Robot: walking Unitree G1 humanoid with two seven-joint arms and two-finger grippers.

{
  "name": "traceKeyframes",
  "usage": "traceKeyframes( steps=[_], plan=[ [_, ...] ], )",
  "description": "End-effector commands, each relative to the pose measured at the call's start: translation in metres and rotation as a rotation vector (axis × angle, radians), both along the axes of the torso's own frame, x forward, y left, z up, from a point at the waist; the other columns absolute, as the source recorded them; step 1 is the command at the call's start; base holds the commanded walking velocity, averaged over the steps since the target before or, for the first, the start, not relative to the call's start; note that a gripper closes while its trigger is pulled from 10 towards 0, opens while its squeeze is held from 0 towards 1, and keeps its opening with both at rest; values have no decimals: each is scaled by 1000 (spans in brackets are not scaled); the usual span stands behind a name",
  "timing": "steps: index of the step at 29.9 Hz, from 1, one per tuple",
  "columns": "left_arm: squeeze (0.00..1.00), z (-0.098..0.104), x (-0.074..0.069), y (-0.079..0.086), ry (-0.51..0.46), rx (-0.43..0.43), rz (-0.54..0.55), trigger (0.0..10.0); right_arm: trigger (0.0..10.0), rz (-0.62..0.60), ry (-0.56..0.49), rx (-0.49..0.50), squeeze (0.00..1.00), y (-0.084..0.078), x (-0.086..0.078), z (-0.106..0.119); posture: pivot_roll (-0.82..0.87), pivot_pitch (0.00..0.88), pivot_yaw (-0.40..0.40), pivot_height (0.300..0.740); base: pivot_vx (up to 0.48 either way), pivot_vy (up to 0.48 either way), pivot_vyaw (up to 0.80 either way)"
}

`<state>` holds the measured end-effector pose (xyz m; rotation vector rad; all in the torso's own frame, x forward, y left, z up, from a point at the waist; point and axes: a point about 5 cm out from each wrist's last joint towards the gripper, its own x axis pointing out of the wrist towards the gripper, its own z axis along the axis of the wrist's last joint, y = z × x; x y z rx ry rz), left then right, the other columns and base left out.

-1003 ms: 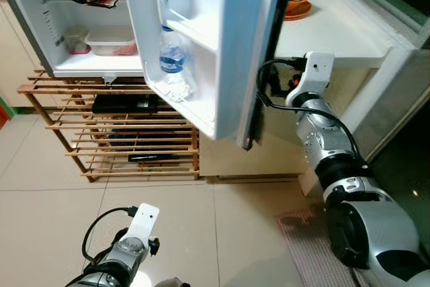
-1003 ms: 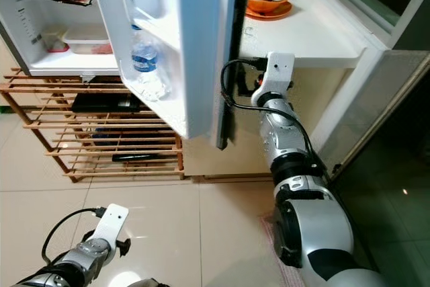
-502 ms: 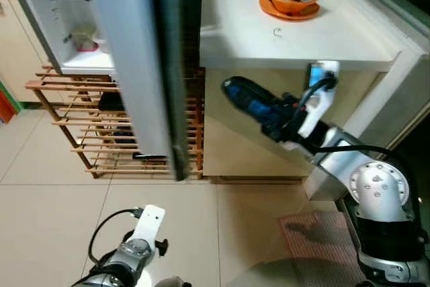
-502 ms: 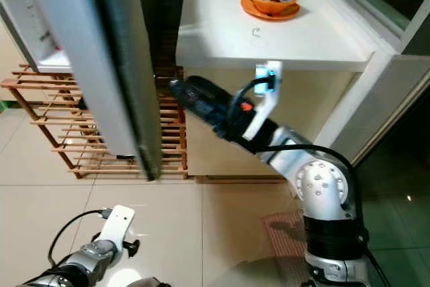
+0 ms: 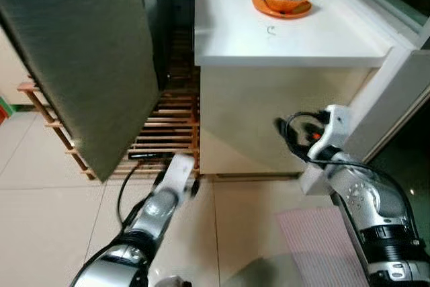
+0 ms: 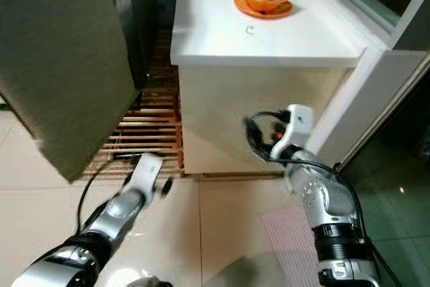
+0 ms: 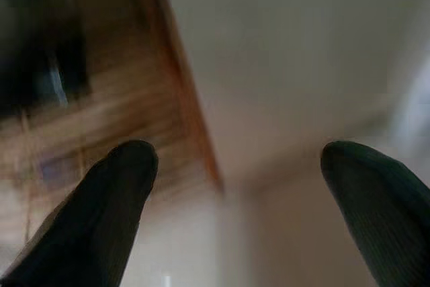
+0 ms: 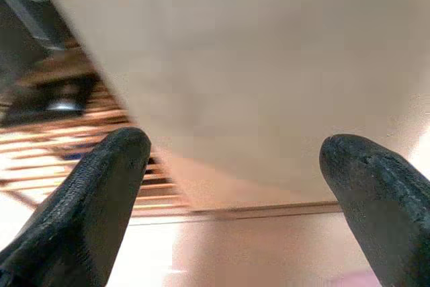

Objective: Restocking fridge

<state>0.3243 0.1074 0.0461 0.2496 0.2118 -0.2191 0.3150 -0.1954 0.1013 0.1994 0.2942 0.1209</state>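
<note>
The fridge door (image 5: pixel 74 52) shows its grey outer face at the left and hides the inside; the fridge's dark side (image 5: pixel 156 25) stands beside it. My left arm (image 5: pixel 176 174) reaches forward and low toward the wooden rack (image 5: pixel 168 132) under the fridge. In the left wrist view my left gripper (image 7: pixel 235 159) is open and holds nothing, with the rack's edge (image 7: pixel 195 119) ahead of it. My right arm (image 5: pixel 328 134) hangs before the beige cabinet front (image 5: pixel 255 119). In the right wrist view my right gripper (image 8: pixel 232 146) is open and holds nothing, facing that cabinet (image 8: pixel 255 85).
A white counter (image 5: pixel 302 35) tops the cabinet and carries an orange bowl (image 5: pixel 282 6) with green cups. A pale frame post (image 5: pixel 393 92) stands at the right and a pink mat (image 5: pixel 312 240) lies on the tiled floor (image 5: pixel 40 206).
The fridge door has swung from wide open to covering the inside. My right arm has drawn back from the door to the cabinet front. My left arm has risen toward the rack.
</note>
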Motion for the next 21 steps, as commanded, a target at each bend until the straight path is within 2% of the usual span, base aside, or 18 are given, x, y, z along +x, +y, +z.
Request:
traceKeyframes(
  steps=[1, 2, 3, 4, 5, 7, 10, 12, 14, 15, 19, 21],
  plan=[
    [0, 35, 14, 2, -151, -56, 48, 10000, 10000, -22, -11, -63, 0, -2, -3, -4, -62, 0, -29, 740, 0, 0, 0],
    [0, 47, 18, 2, -201, -77, 53, 10000, 10000, -23, -13, -86, 0, -1, -4, -6, -62, 0, -29, 740, 0, 0, 0],
    [0, 76, 24, 3, -322, -57, 46, 10000, 10000, -21, 2, -49, 0, 4, -7, -13, -59, 0, -27, 740, 0, 0, 0],
    [0, 76, 24, 3, -322, -57, 46, 10000, 10000, -21, 2, -49, 0, 4, -7, -13, -59, 0, -27, 740, 0, 0, 0],
    [0, 94, 28, 6, -394, -33, 40, 10000, 10000, -22, 10, -31, 0, 9, -9, -19, -56, 0, -24, 740, 0, 0, 0],
    [0, 103, 30, 9, -424, -24, 40, 10000, 10000, -26, 5, -30, 0, 14, -8, -23, -56, 0, -22, 740, 0, 0, 0],
    [0, 109, 32, 13, -434, -15, 40, 10000, 10000, -28, -7, -33, 0, 19, -7, -25, -56, 0, -20, 740, 0, 307, 0],
    [0, 111, 32, 15, -395, -58, 50, 10000, 10000, -25, -15, -44, 0, 23, -8, -28, -57, 0, -19, 740, 0, 480, 0],
    [0, 111, 32, 15, -389, -66, 48, 10000, 10000, -24, -15, -45, 0, 23, -8, -28, -57, 0, -19, 740, 0, 480, 0],
    [0, 108, 31, 16, -351, -75, 62, 10000, 10000, -33, -7, -50, 0, 22, -10, -32, -59, 0, -23, 740, 0, 480, 0],
    [0, 107, 30, 18, -337, -62, 79, 10000, 10000, -40, -5, -47, 0, 21, -11, -35, -62, 0, -21, 740, 0, 480, 0],
    [0, 107, 31, 20, -324, -82, 100, 10000, 10000, -13, -29, -56, 0, 25, -13, -34, -66, 0, -22, 740, 0, 480, 0]
  ],
)
